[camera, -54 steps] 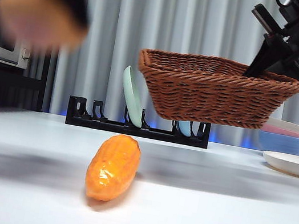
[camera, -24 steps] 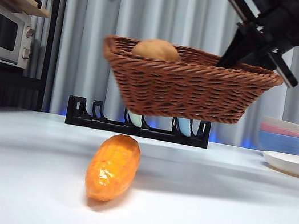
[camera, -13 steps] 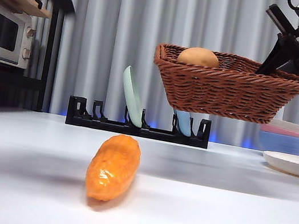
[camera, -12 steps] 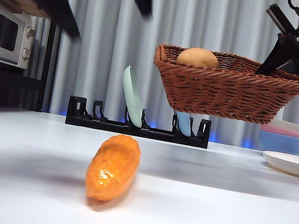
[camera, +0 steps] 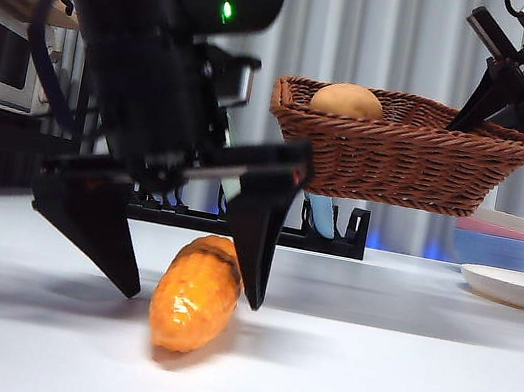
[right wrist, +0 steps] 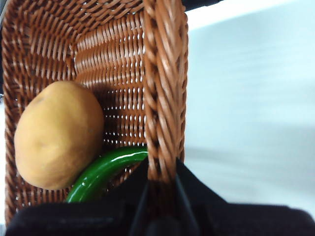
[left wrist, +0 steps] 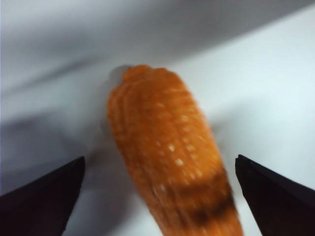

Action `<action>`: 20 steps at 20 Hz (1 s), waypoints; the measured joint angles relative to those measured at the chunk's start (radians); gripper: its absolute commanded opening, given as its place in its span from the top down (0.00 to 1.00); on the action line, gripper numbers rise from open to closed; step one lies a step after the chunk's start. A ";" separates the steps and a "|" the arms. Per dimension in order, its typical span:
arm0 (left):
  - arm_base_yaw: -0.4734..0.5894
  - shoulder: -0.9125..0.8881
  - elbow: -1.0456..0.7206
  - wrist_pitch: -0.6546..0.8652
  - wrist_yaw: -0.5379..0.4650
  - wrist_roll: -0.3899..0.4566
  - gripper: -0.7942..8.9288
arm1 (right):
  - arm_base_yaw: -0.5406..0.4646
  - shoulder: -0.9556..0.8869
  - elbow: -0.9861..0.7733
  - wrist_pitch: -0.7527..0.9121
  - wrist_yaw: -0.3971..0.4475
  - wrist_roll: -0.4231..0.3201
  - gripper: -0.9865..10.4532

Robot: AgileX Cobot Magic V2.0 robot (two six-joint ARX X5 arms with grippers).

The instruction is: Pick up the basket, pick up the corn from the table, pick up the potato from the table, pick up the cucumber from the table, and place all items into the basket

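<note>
L gripper (camera: 185, 296) is down at the table (camera: 392, 381), jaws spread wide w/ the corn (camera: 196, 291) between them; the tips sit either side of the cob, not touching it. Corn lies flat on the white top, in the L wrist view (left wrist: 170, 152) it's centred between the two dark jaws.

R gripper (camera: 497, 100) is up high at the right, jaws clamped on the braided rim of the basket (camera: 401, 155), holding it in the air, well clear of the table. Inside the basket (right wrist: 165, 73): potato (right wrist: 56, 135) & cucumber (right wrist: 106, 169), cucumber tucked beside the potato, touching it. Behind: dish rack (camera: 335, 240), bowls (camera: 503, 239), plate (camera: 519, 290), oven (camera: 7, 60).
</note>
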 measured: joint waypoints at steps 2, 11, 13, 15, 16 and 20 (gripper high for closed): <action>0.000 0.000 0.000 0.042 -0.001 0.002 0.77 | 0.000 0.000 0.000 0.000 0.000 0.000 0.92; -0.006 -0.047 -0.001 -0.057 0.045 0.080 0.93 | 0.000 0.000 0.000 0.000 0.000 0.000 0.92; -0.039 -0.150 -0.001 -0.129 0.079 0.087 0.93 | 0.000 0.000 0.000 -0.005 0.001 0.000 0.92; -0.106 -0.306 -0.001 -0.242 0.089 0.090 0.93 | 0.000 0.000 0.000 -0.011 0.001 0.000 0.92; -0.142 -0.393 -0.001 -0.284 0.085 0.090 0.93 | 0.002 0.000 0.000 -0.011 0.002 0.000 0.92; -0.189 -0.675 0.005 -0.134 0.013 0.060 0.93 | 0.060 0.000 0.000 -0.012 0.014 0.000 0.92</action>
